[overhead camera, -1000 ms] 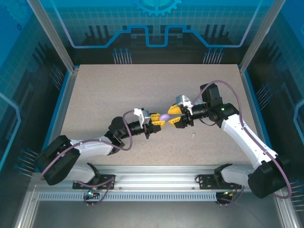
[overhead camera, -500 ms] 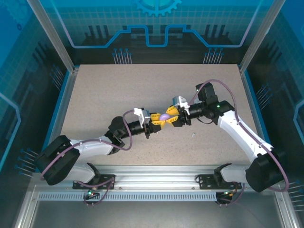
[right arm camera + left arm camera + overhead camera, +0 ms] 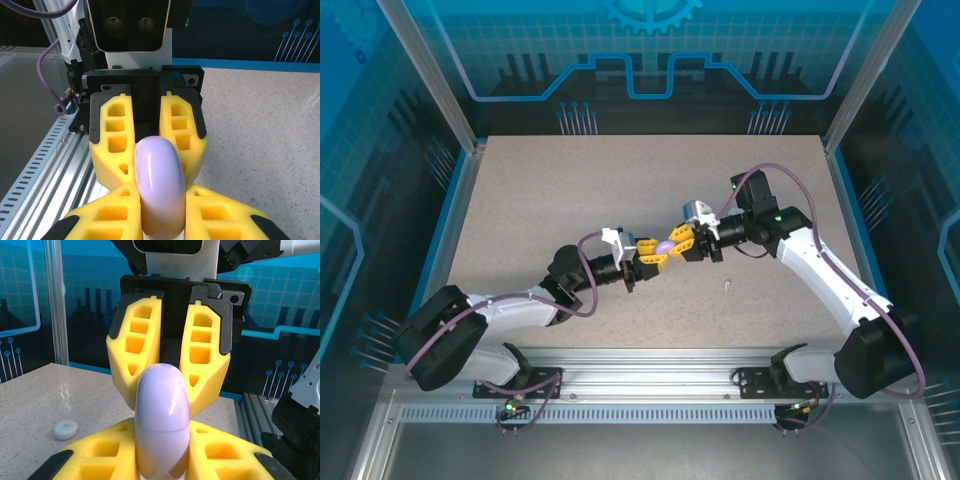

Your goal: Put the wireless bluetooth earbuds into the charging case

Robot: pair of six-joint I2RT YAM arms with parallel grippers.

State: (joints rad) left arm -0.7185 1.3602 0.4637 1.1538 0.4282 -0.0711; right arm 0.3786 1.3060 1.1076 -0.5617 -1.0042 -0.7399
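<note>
Start at the left end effector: its jaws are narrow and clamped on one end of the pale purple charging case, which it holds in the air, clear of the worktop. Directly opposite, tip to tip, the right end effector has its yellow fingers pressed narrow against the other end of the same case, so each end effector grips one half. In the left wrist view a seam crosses the case just beyond the left fingertips, and the case is closed. Read this two-sided hold as a handover to the right end effector. With one half fixed by the right end effector, you can release the other half with the left, and the raised position leaves room for the left jaws to open. Keep both grips square to the seam, because the shell looks smooth and glossy and may twist if you pull off-axis. Moving outward, a small white item lies on the worktop below the right end effector. A white speck lies on the worktop near the right end effector, toward the arm bases. Both are probably earbuds, but they are too small to confirm. You cannot see inside the closed case, so treat insertion as not yet begun.
</note>
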